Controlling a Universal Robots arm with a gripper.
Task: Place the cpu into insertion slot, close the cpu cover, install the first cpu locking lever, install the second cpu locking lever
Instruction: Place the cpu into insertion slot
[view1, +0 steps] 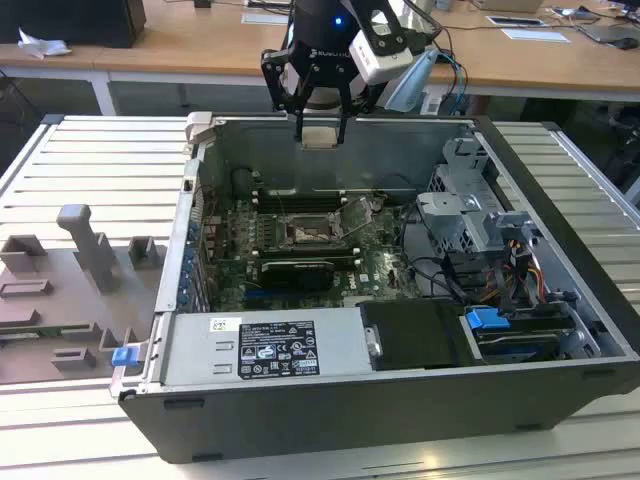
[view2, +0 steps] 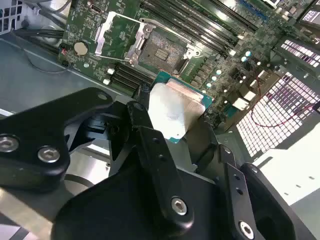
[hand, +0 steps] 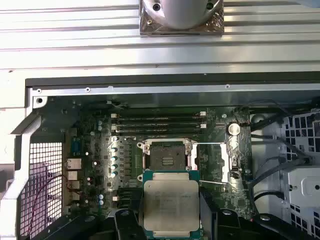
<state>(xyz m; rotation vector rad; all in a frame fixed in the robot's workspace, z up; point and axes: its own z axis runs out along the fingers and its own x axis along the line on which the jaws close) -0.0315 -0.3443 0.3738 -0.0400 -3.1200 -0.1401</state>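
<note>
My gripper (view1: 320, 128) hangs above the board near the back wall of the open computer case (view1: 400, 415), shut on the cpu (view1: 320, 137). In both wrist views the pale silver cpu (view2: 175, 107) (hand: 170, 200) sits flat between the black fingers (view2: 142, 117), well above the board. Below it on the green board lies the insertion slot (view1: 305, 232) (view2: 162, 50) (hand: 166, 155), open and dark with nothing in it. The cpu cover (view1: 355, 215) (view2: 112, 32) (hand: 212, 157) stands swung open beside the slot, toward the exterior view's right.
Long black memory slots (hand: 157, 122) run beside the socket. A power supply box (view1: 270, 350) fills the case front. A metal drive cage (view1: 470, 215) with cables and a blue connector (view1: 485, 320) sits at the exterior view's right. A grey fixture plate (view1: 70, 290) lies outside the case.
</note>
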